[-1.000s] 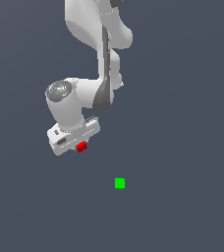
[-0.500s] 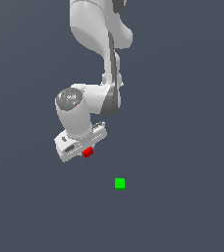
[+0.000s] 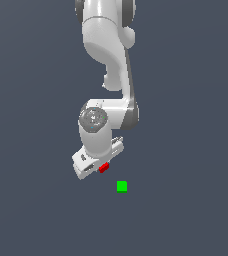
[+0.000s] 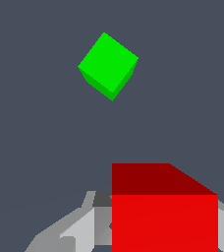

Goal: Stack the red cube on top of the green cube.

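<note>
Grip: my gripper point(image 3: 102, 168) is clamped on the red cube point(image 3: 104, 167), and in the wrist view that cube point(image 4: 164, 209) sits big and square between my pale fingers point(image 4: 79, 229).
Red cube: carried up off the floor, tucked under my white hand, just to the exterior view's left of the green cube and a little higher in that picture.
Green cube: sitting alone on the grey floor point(image 3: 186, 210), in the open point(image 3: 121, 186). From the wrist it shows corner-on point(image 4: 108, 65), turned about a diamond's angle against the red one's straight edges.
Gap: the two cubes are near but apart; a strip of bare floor shows between them in both views.
In the way: only flat grey ground shows between red and green.
Arm: my white links point(image 3: 108, 55) come down from the top of the exterior view, wrist bent over, hand tilted toward the exterior view's left.
Around: plain dark grey ground on every side.
</note>
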Controlling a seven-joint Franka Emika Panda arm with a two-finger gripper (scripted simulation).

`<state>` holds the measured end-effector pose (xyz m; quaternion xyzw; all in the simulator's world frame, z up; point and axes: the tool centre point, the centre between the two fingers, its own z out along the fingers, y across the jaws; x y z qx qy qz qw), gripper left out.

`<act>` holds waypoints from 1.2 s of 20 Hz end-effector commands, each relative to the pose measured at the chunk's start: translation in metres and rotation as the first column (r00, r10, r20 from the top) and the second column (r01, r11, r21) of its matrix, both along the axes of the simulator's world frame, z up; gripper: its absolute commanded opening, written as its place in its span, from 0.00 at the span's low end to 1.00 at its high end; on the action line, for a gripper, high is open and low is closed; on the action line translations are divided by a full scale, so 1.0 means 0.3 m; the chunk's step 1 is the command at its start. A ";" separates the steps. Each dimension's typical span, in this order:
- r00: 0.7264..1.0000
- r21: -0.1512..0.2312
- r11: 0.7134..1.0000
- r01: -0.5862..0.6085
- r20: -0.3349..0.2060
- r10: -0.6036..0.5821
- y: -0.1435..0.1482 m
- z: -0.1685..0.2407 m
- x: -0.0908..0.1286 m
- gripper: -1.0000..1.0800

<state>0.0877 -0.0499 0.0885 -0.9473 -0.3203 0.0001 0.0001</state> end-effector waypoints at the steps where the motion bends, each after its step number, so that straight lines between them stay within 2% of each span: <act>1: 1.000 0.000 1.000 0.001 0.001 -0.001 0.052 -0.016 0.041 0.00; 12: 1.000 0.000 1.000 0.001 0.000 -0.001 0.212 -0.070 0.174 0.00; 24: 1.000 0.000 1.000 0.000 0.000 0.000 0.266 -0.088 0.222 0.00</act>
